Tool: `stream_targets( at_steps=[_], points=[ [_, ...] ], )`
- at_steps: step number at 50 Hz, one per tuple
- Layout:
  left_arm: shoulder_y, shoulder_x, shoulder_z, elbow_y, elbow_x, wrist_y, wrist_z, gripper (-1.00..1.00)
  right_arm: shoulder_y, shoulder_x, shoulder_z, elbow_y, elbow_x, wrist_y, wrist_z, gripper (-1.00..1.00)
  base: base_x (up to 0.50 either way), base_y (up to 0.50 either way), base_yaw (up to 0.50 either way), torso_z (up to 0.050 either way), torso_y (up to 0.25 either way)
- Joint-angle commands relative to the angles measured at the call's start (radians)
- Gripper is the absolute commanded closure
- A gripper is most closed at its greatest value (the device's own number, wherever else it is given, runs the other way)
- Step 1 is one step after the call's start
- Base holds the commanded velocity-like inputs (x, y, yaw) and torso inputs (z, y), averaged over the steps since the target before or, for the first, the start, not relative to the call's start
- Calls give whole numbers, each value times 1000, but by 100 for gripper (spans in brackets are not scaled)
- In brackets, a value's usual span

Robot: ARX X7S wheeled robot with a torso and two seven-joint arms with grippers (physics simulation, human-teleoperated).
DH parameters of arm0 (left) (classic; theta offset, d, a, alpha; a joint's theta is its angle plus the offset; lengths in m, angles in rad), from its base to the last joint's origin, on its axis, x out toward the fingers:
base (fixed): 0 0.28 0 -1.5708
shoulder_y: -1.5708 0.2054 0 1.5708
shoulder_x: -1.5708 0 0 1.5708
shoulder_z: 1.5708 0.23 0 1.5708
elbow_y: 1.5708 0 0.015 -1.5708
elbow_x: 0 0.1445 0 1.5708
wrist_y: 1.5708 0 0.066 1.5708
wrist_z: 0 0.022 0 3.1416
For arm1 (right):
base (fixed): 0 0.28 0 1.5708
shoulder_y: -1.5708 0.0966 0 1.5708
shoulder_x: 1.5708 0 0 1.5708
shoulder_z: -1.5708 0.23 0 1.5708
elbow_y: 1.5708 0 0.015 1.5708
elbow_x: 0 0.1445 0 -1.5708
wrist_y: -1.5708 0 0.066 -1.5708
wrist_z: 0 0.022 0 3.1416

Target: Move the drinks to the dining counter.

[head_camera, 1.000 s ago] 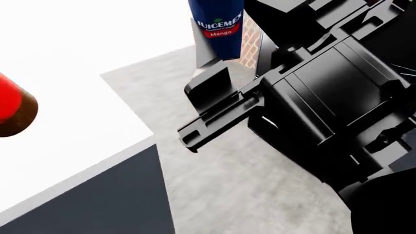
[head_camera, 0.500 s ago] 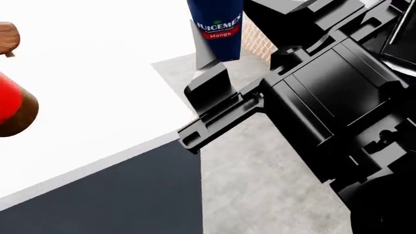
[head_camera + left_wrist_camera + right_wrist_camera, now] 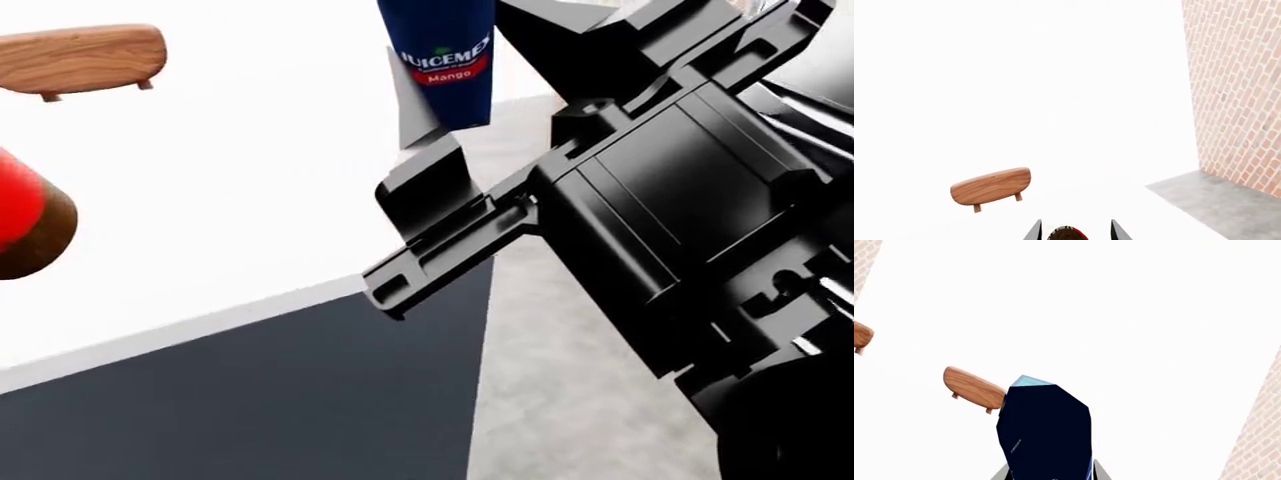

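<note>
The right end effector (image 3: 1049,475) is clamped on the juice carton (image 3: 446,62): in the right wrist view its two dark fingertips show at either side of the carton's base, and the carton stands up between them. In the head view the carton hangs in front of the right arm, over the white top of the table (image 3: 227,200).

The left end effector (image 3: 1074,231) is closed around the brown bottle (image 3: 27,215). In the left wrist view only the bottle's brown and red top shows between the two fingertips, and in the head view its red label and brown body enter from the left edge, above the white top.

Compared with one second ago, the view has turned to the left. The white top now fills more of the head view, its dark base (image 3: 267,400) is wider at the bottom, and the grey floor (image 3: 574,380) has shrunk to a strip on the right. A wooden stool (image 3: 83,60) has come into sight at the upper left, and the wrist views show stools as well. Both drinks kept their place in the picture, so the robot seems to carry them while its base turns left.

This suggests that the robot has almost arrived and the next step is to set both drinks down. The green bottle is not visible in any view.
</note>
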Motion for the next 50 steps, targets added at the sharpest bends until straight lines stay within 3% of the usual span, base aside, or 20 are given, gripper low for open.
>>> stream_targets(
  at_steps=[1, 50],
  points=[
    [-5, -2, -1, 2, 7, 10, 0, 100, -2, -1, 9, 1, -11, 12, -3, 100, -29, -73, 500, 0, 0],
    [-9, -2, 3, 4, 6, 11, -1, 100, -9, -8, 19, -5, -3, 28, -11, 100, -11, -39, 500, 0, 0]
  ],
)
